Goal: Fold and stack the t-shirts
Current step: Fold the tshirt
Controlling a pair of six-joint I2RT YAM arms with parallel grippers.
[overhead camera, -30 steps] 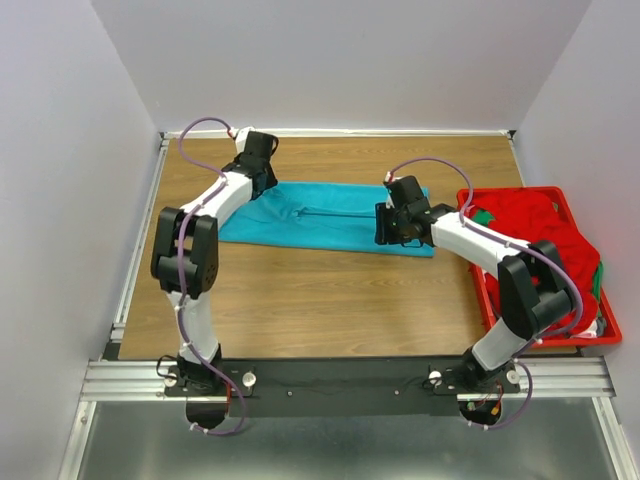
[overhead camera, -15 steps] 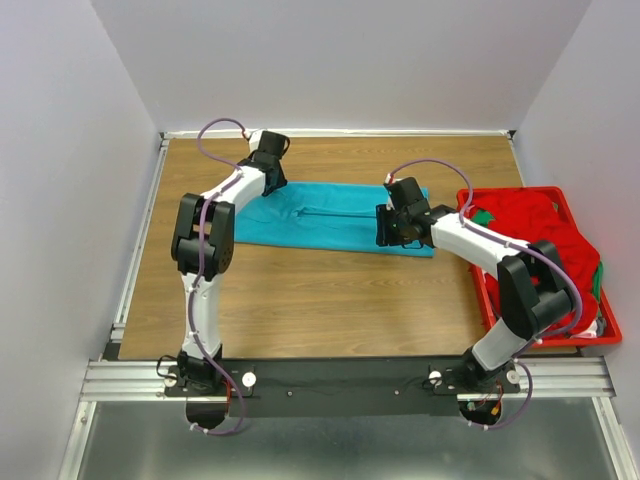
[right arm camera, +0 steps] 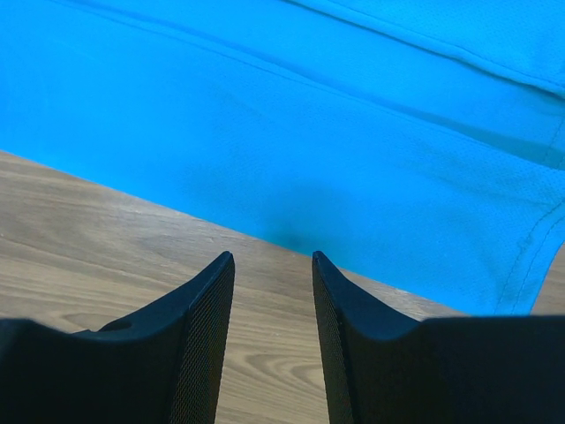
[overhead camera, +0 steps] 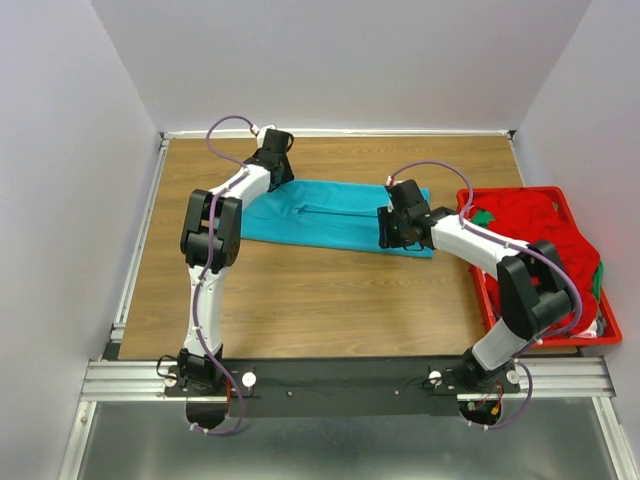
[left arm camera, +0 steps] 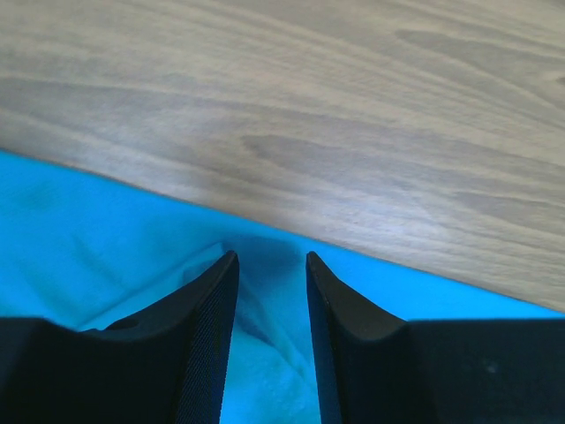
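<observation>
- Left arm (overhead camera: 245,185) has moved to the far edge of the teal t-shirt (overhead camera: 330,215), flat on the desk's (overhead camera: 300,300) far half.
- Left jaws and right jaws half-open, empty: fold likely next.

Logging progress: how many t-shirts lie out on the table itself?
1: the teal t-shirt, flat at mid-table. The red and green t-shirts lie heaped in the red crate at right; their number is hidden.

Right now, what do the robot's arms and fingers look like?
The left arm and right arm are white tubes with chunky black joints. A thin purple cable loops along each. The left gripper and right gripper each have two black tapered fingers.
</observation>
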